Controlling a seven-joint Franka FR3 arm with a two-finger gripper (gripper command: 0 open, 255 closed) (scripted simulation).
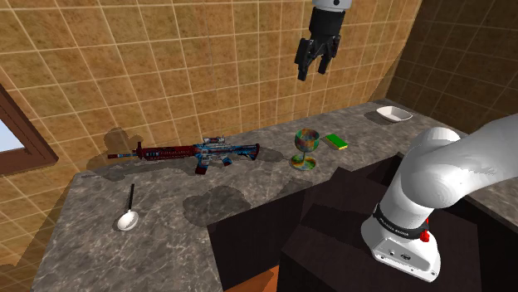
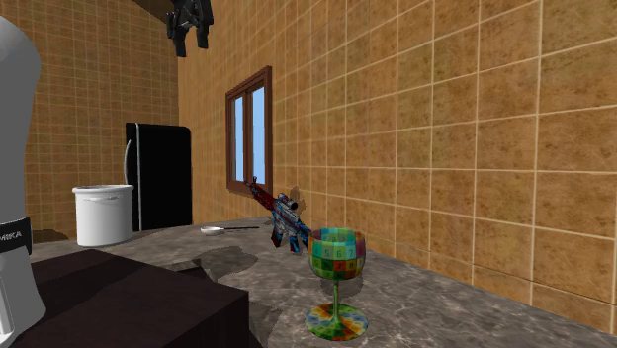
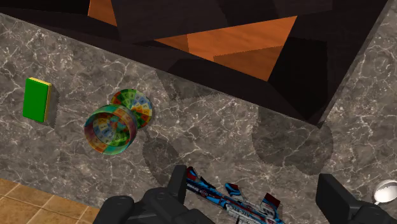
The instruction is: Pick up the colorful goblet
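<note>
The goblet (image 1: 305,148) is patterned in green, blue, red and yellow patches and stands upright on the grey marbled counter (image 1: 166,211), close to the tiled wall. From the second exterior view the goblet (image 2: 336,280) is in front, bowl on a thin green stem. My gripper (image 1: 316,60) hangs high above it, open, holding nothing, and appears near the ceiling as gripper (image 2: 189,28). In the wrist view the goblet (image 3: 116,124) lies far below, off to one side of the spread fingers (image 3: 180,183).
A red-and-blue toy rifle (image 1: 193,153) lies along the wall, left of the goblet in the shoulder view. A green sponge (image 1: 336,141) sits on its right, a white dish (image 1: 393,114) farther right, a spoon (image 1: 128,211) at the left. A white bucket (image 2: 102,214) stands beyond.
</note>
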